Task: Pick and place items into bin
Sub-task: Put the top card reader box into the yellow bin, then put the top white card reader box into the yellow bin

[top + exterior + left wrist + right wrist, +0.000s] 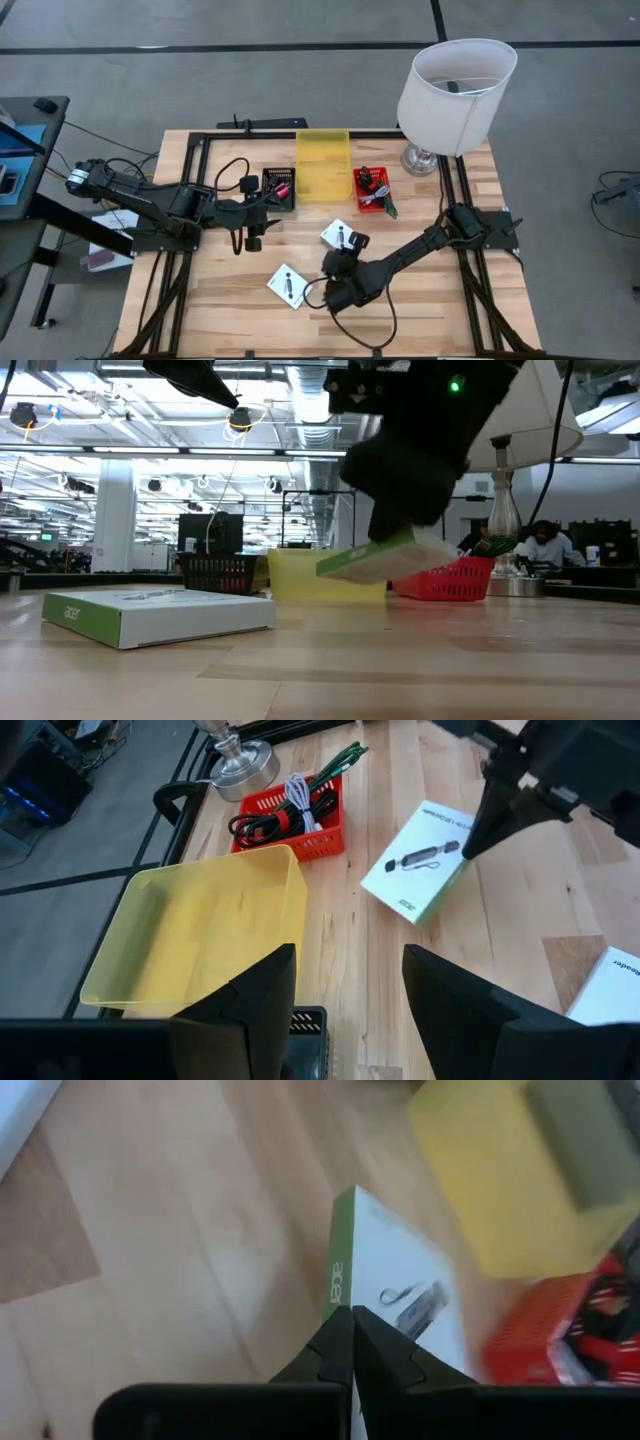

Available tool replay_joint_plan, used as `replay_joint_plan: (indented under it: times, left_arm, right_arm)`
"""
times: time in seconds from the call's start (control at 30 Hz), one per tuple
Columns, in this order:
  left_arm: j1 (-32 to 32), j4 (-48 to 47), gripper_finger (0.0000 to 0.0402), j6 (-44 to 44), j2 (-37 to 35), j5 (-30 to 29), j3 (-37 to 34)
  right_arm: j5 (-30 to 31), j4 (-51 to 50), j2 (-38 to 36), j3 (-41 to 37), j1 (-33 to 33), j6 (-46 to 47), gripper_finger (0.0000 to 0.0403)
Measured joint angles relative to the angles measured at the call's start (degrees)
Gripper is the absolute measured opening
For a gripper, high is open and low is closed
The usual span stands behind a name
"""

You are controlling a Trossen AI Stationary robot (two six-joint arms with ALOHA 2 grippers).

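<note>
The right gripper (345,252) works near the middle of the counter (440,310). Its jaws are closed on the edge of a white box (341,237) with a green side, and they pinch it at one corner. In the low view this white box (385,558) hangs tilted, lifted clear of the wood. In the right wrist view the two jaws meet on the green edge of the white box (400,1305).

A second white box (288,287) lies flat on the counter at about 7 o'clock from the held one, well apart from it.

The yellow bin (323,163) stands at 12 o'clock from the right gripper, at the far side of the counter. Just beside it, at 3 o'clock, is a red basket (373,190) with cords inside. At 9 o'clock of the bin stands a black basket (279,188).

The left gripper (253,222) hovers near the black basket. Its jaws are partly open and hold nothing.

A white lamp (455,95) stands at the far right corner.
</note>
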Motion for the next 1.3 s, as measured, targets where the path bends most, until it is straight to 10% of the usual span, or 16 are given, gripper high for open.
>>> replay_joint_plan:
  times: [0.6,1.07,1.3]
  left_arm:
    - [0.0,0.0,0.0178,0.0,0.0,0.0,0.0]
    - [0.0,0.0,0.0178,0.0,0.0,0.0,0.0]
    - [0.0,0.0,0.0178,0.0,0.0,0.0,0.0]
  right_arm:
    - [-0.8,-6.4,0.2,3.5,-0.2,5.9,0.0008]
    - [-5.4,1.0,0.6,-3.4,2.3,3.0,0.0265]
    - [-6.6,11.7,0.5,-8.9,2.3,-9.2,0.0293]
